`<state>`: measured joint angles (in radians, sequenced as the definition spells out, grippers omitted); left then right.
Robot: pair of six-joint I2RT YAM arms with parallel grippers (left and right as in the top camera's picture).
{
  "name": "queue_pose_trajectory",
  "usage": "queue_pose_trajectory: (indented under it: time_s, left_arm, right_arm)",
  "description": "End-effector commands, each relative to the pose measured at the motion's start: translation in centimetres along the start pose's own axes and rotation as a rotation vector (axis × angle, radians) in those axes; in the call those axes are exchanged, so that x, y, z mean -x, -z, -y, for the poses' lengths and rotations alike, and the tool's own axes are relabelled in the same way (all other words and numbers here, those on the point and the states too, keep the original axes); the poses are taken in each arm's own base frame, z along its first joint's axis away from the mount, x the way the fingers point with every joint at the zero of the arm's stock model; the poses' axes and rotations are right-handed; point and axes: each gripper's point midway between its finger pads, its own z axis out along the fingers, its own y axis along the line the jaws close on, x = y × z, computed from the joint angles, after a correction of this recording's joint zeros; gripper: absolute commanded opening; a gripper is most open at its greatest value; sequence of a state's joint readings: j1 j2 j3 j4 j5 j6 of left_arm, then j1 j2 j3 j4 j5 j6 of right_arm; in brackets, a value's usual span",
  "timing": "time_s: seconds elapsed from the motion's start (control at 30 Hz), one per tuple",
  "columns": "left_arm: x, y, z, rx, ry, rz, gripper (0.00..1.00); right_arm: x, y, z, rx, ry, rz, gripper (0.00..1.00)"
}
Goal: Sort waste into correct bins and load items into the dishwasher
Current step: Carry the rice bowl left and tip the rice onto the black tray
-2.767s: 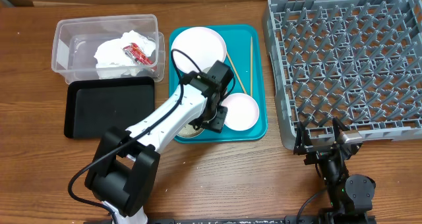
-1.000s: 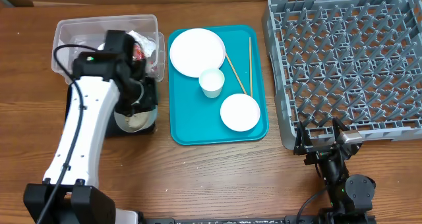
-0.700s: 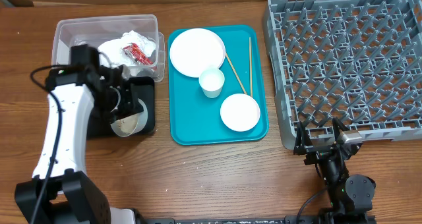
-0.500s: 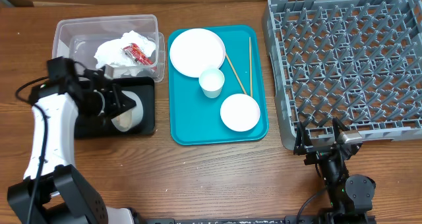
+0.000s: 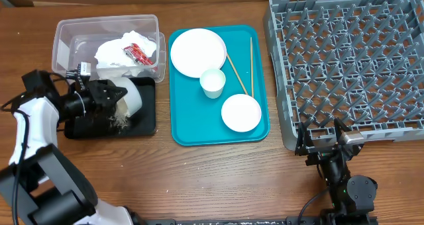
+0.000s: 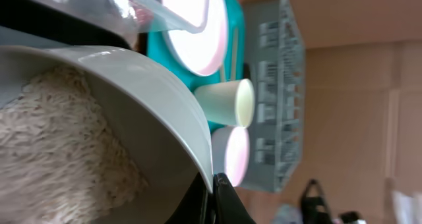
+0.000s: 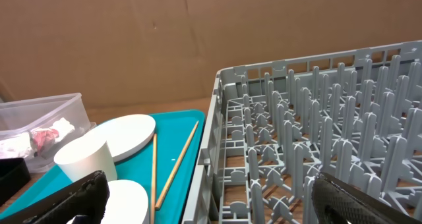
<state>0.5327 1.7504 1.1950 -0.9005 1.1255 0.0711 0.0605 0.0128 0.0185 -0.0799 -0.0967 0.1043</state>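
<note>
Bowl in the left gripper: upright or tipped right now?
Tipped. The bowl is on its side over the black tray in the left gripper, some rice on the tray, more inside it.

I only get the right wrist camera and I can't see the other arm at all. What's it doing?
Observer: The left gripper is clamped on a white bowl, which is tipped on its side over the black tray.
Operator: Is there food in it?
Observer: Yes. The left wrist view shows rice heaped inside, and from overhead a few grains lie on the tray.
Operator: Are any dishes in the grey rack?
Observer: None. From overhead the whole of it shows only bare pegs.
</note>
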Motion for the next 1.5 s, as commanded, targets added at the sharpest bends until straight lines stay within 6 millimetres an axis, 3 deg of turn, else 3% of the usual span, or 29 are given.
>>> queue_pose_trajectory:
  time_s: [0.0,0.3,1.03,1.17,1.4,1.47]
  left_arm:
    - [0.7,0.4,1.0,-0.2,0.031,0.027,0.04]
    - [2.0,1.9,2.3,-0.445,0.104,0.081,0.04]
    - [1.7,2.0,2.1,-0.441,0.225,0.06,0.04]
    - [1.7,1.7,1.0,-0.375,0.25,0.05,0.04]
    - [2.1,1.8,0.8,-0.372,0.239,0.06,0.04]
    - [2.5,1.6,-0.7,-0.286,0.255,0.066,0.04]
  right_arm:
    - [-0.2,0.0,0.0,0.001,-0.001,0.003,1.0]
    - [-0.2,0.0,0.0,0.001,-0.001,0.003,1.0]
    - [-0.2,0.0,0.0,0.001,-0.001,0.003,1.0]
    - [-0.2,0.0,0.0,0.001,-0.001,0.003,1.0]
    - [-0.2,0.0,0.0,0.001,-0.001,0.003,1.0]
    - [-0.2,0.0,0.0,0.001,-0.001,0.003,1.0]
